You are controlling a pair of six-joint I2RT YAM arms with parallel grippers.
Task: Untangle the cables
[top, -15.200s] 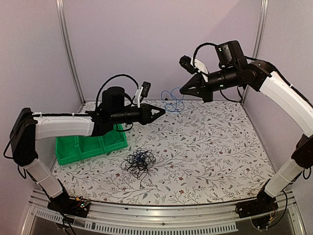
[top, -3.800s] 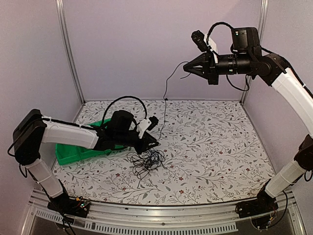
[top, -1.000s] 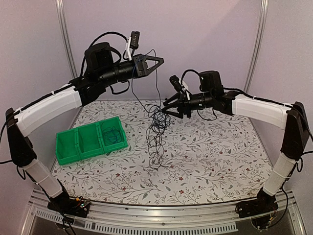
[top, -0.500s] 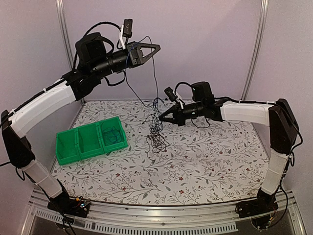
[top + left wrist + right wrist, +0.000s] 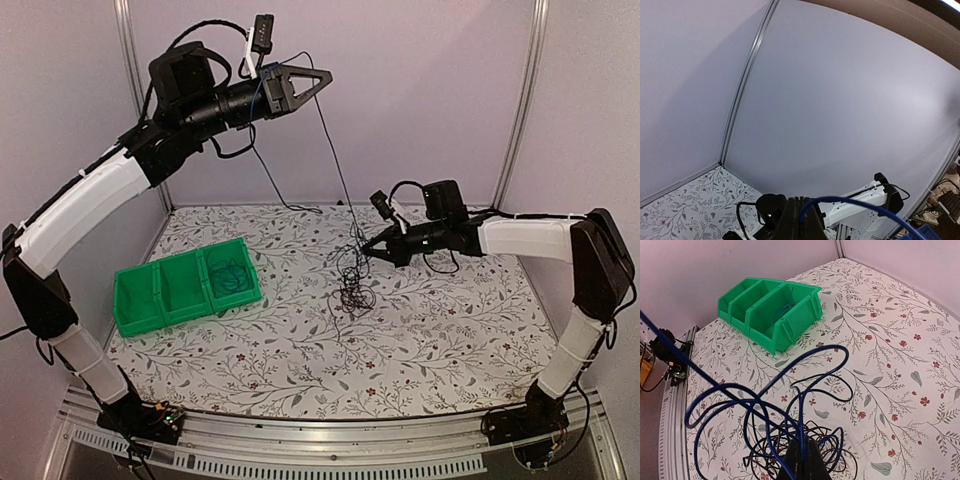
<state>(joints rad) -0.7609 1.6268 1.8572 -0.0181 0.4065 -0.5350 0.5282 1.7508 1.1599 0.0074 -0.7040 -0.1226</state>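
- A green plastic three-compartment bin (image 5: pixel 168 314) is sitting at the left of the floral-patterned counter (image 5: pixel 450 330). A small coil of thin cable (image 5: pixel 230 278) is lying in its right-hand compartment, its colour hard to make out.
- The left gripper (image 5: pixel 318 78) is hanging high above the counter, clenched on a thin blue cable (image 5: pixel 855 204); its wrist view is cutting off most of the fingers.
- A thin strand is running down from it to the loopy bundle of thin black cables (image 5: pixel 352 288), which is dangling low; I cannot tell whether it is touching the counter.
- The right gripper (image 5: pixel 367 251) is pinching the blue cable just above that bundle, jaws clamped together, with the fingertips partly cut off in its wrist view.
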